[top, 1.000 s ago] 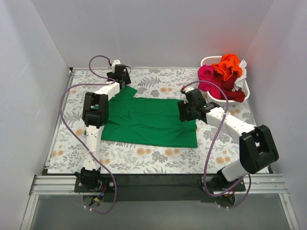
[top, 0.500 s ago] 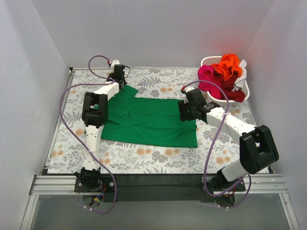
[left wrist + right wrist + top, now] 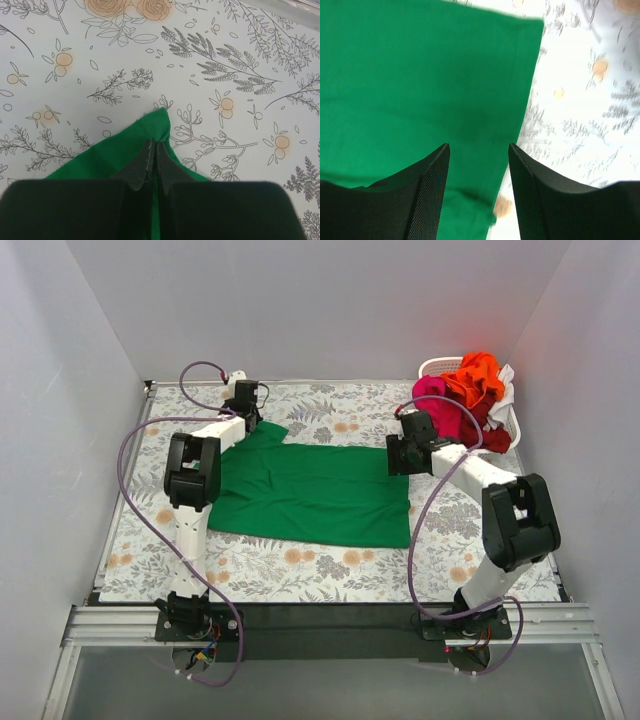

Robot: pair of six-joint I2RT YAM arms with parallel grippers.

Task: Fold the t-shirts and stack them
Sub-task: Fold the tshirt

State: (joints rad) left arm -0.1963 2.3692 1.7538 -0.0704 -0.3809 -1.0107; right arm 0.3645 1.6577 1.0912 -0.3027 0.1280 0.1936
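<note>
A green t-shirt [image 3: 310, 495] lies spread flat on the flowered table cover [image 3: 330, 565]. My left gripper [image 3: 247, 412] is at the shirt's far left corner. In the left wrist view it [image 3: 154, 147] is shut on a pointed tip of the green cloth [image 3: 127, 150]. My right gripper [image 3: 398, 455] hovers over the shirt's far right edge. Its fingers stand open [image 3: 477, 146] above the green cloth [image 3: 420, 80], holding nothing, and that view is blurred. More t-shirts are piled in the basket: orange [image 3: 478, 378], magenta [image 3: 432, 395], dark red [image 3: 482, 428], white [image 3: 506, 380].
The white plastic basket [image 3: 438, 366] stands at the far right corner, close behind the right arm. White walls enclose the table on three sides. Purple cables loop from both arms. Bare flowered cover shows along the near edge and to the left of the shirt.
The left gripper has shut on the shirt's far left corner. The right gripper has moved away from the near side, toward the basket, along the shirt's right edge.
</note>
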